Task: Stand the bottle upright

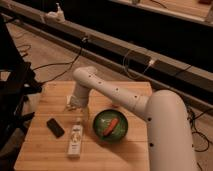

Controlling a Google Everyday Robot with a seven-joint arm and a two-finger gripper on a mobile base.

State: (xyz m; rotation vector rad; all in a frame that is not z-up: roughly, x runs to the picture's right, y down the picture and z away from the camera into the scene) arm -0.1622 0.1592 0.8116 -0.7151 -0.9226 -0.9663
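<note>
On the wooden worktop (45, 156), the bottle (75, 141) lies flat between a flat black object (55, 127) and the green bowl (110, 125). My claw (74, 104) hovers just beyond its far end, spread wide, gripping nothing.

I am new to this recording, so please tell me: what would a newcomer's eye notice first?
The large white arm reaches over the wooden table, its pincer low above the boards at centre-left. Nearer the camera the bottle lies on its side, next to a green bowl holding something orange.
</note>
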